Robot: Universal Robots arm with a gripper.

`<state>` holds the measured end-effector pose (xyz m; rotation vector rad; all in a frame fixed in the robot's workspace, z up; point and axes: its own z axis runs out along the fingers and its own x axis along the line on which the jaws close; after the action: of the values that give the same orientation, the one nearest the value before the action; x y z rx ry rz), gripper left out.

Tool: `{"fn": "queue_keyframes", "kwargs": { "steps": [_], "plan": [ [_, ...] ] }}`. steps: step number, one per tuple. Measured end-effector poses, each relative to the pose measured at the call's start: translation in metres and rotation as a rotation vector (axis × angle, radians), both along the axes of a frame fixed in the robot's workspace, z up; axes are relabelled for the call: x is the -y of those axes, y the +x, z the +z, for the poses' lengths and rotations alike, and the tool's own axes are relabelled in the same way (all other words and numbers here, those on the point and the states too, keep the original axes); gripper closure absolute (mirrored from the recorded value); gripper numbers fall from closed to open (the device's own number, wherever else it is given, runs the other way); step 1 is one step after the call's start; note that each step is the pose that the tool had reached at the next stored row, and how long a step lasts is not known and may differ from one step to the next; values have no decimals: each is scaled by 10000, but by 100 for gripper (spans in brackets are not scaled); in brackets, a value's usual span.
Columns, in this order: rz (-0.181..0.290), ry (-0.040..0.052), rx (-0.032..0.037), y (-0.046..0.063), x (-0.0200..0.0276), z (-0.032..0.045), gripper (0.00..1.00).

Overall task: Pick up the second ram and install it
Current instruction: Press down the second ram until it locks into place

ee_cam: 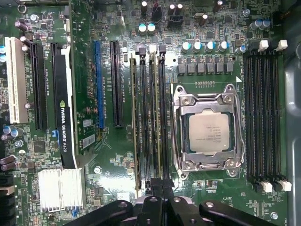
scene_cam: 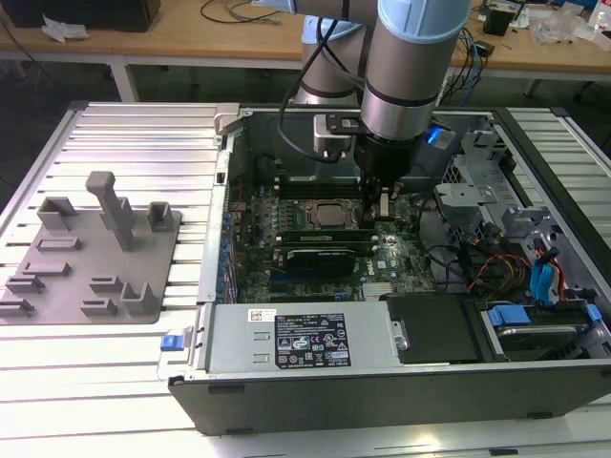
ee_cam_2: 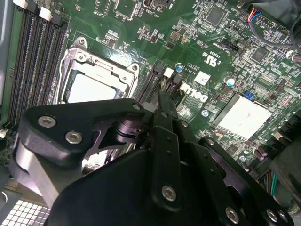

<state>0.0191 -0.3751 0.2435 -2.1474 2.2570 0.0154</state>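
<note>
- Green second ram [ee_cam: 159, 113] stands seated in its slot beside the processor [ee_cam: 209, 134].
- Gripper [ee_cam: 157, 186] presses its end, fingers together, inside the computer case [scene_cam: 382, 382].

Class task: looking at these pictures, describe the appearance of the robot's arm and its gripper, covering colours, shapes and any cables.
The arm is a thick grey cylinder with a light blue cap band and a dark ring at its lower end. A small grey box sits at the wrist, with black cables looping behind it. The gripper is matte black, built from flat, angular linkage bars joined by round silver screws and pins, tapering to narrow fingers.
</note>
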Motion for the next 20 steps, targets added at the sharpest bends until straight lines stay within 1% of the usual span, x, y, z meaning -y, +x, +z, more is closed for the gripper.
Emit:
{"fn": "queue_keyframes", "kwargs": {
  "steps": [4, 6, 12, 15, 17, 20],
  "plan": [
    [0, 1, 0, 1, 0, -26, 92],
    [0, 1, 0, 4, 0, -52, 92],
    [0, -1, 0, 19, -20, -77, 92],
    [-1, -1, 0, 23, -22, -105, 92],
    [-1, -2, 0, 23, -22, -105, 92],
    [0, -1, 0, 23, -22, -127, 92]
  ]
}}
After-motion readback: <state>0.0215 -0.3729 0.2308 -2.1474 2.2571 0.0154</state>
